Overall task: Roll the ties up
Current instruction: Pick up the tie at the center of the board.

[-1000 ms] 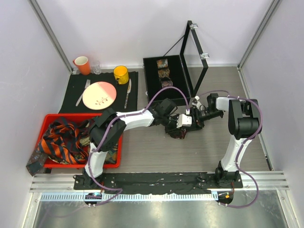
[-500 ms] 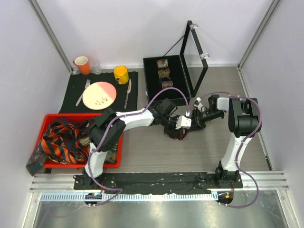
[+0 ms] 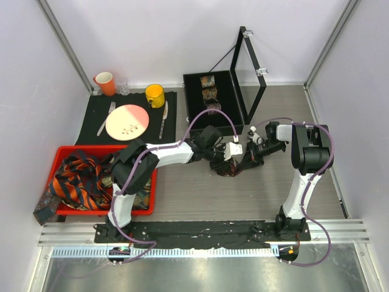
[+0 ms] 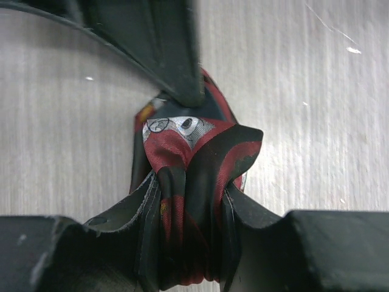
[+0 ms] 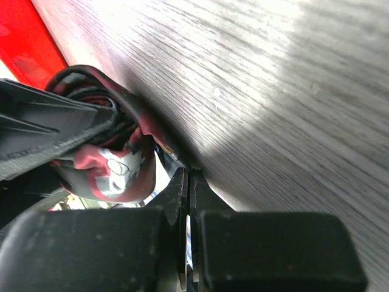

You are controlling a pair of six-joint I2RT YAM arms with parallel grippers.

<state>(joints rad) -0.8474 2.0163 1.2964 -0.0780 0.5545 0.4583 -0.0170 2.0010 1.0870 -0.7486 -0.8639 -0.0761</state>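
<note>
Left wrist view has the left gripper (image 4: 189, 243) pinching 1 dark red tie (image 4: 194, 152), bunched into a coil at mid-table, while the right gripper (image 5: 187, 201) sits pressed together at its far edge; rolling looks nearly done, so next probably comes tightening the coil

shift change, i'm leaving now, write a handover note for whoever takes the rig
Left gripper: shut on the dark red rolled tie, resting on the table.
Right gripper: shut, tips beside that roll, no clear hold.
Done: three rolled ties in the black box.
To do: box this one, then roll the loose ties in the red bin.
</note>
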